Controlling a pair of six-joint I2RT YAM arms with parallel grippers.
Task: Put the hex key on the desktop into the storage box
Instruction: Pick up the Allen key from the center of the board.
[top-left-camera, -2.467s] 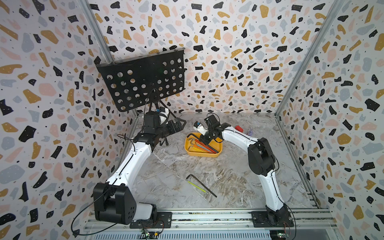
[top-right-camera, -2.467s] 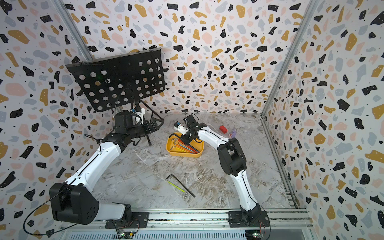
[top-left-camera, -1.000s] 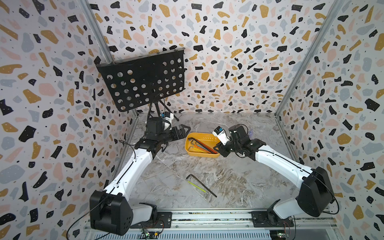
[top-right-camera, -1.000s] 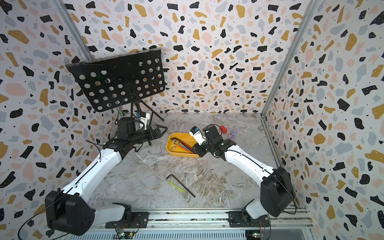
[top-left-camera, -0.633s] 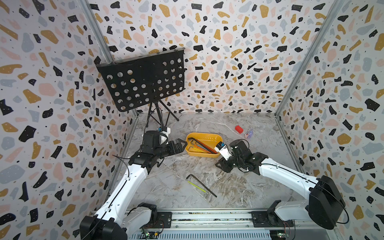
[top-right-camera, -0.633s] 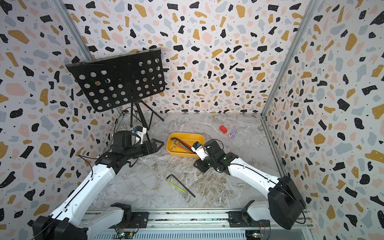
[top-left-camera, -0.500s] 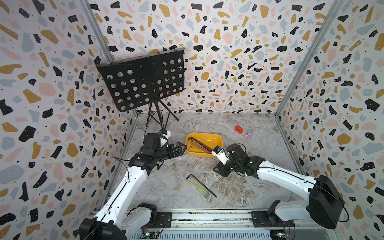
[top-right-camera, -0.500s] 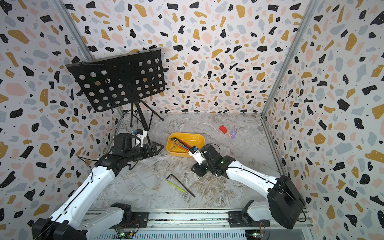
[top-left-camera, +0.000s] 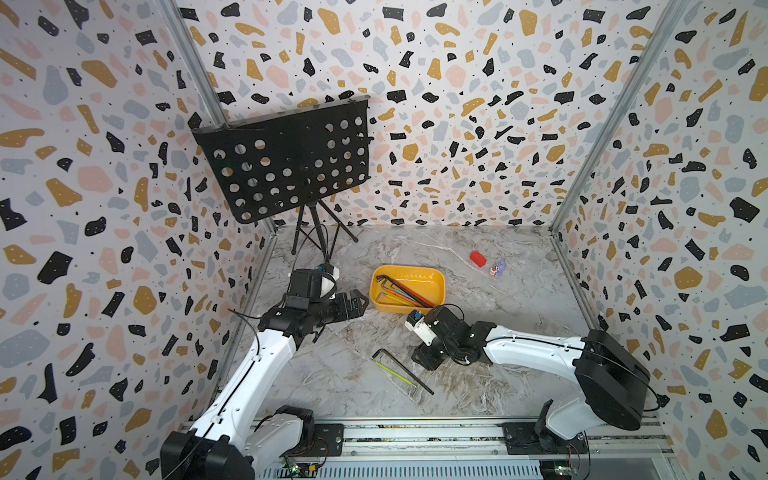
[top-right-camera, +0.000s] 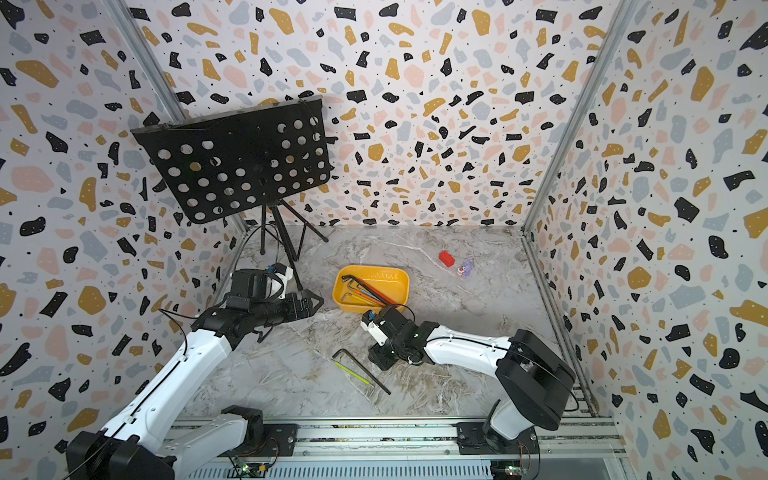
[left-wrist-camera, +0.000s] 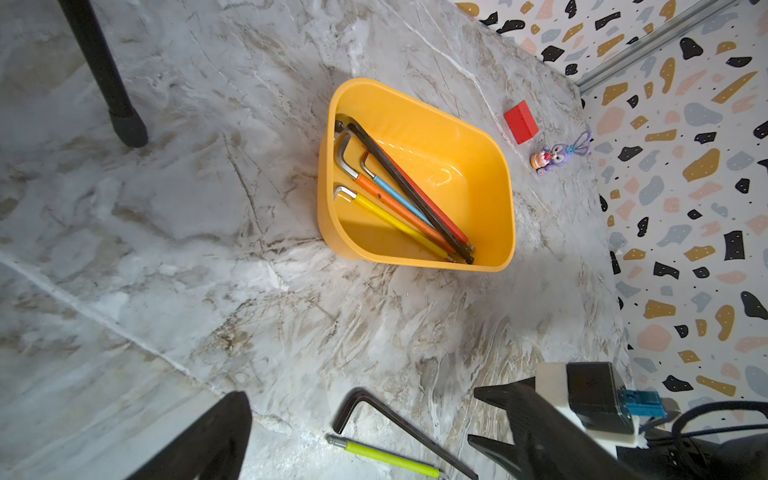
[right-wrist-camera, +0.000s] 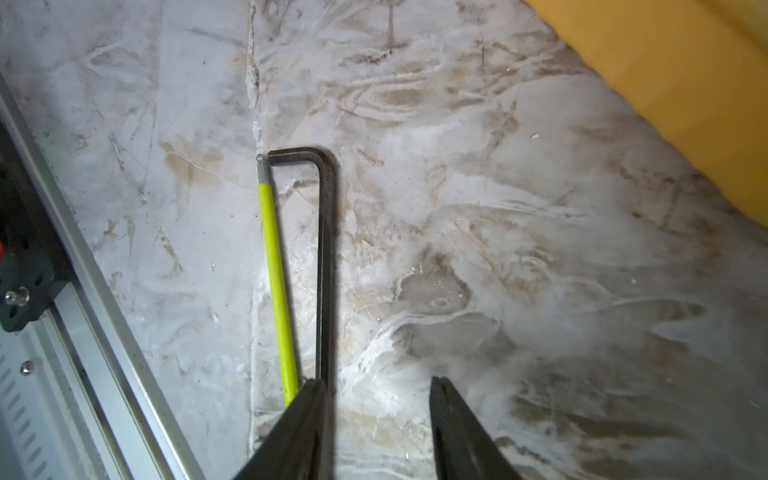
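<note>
A black L-shaped hex key (top-left-camera: 402, 369) (right-wrist-camera: 326, 257) lies on the marble desktop (top-left-camera: 519, 299) near the front, with a yellow-green hex key (top-left-camera: 392, 372) (right-wrist-camera: 277, 282) beside it. My right gripper (top-left-camera: 422, 361) (right-wrist-camera: 376, 382) hangs low just right of them, open and holding nothing. The black key's long arm runs under one of its fingertips (right-wrist-camera: 316, 388). The yellow storage box (top-left-camera: 439, 277) (left-wrist-camera: 505, 232) stands behind it and holds several coloured hex keys. My left gripper (top-left-camera: 360, 300) hovers left of the box, open and holding nothing; both fingers show in the left wrist view.
A black perforated music stand (top-left-camera: 286, 162) on a tripod stands at the back left. A small red block (top-left-camera: 478, 258) and a purple toy figure (top-left-camera: 497, 268) lie behind the box on the right. An aluminium rail (top-left-camera: 415, 432) runs along the front edge.
My right arm has swung from the box forward and down to the black hex key, its jaws widening. My left arm has drawn back towards the front.
</note>
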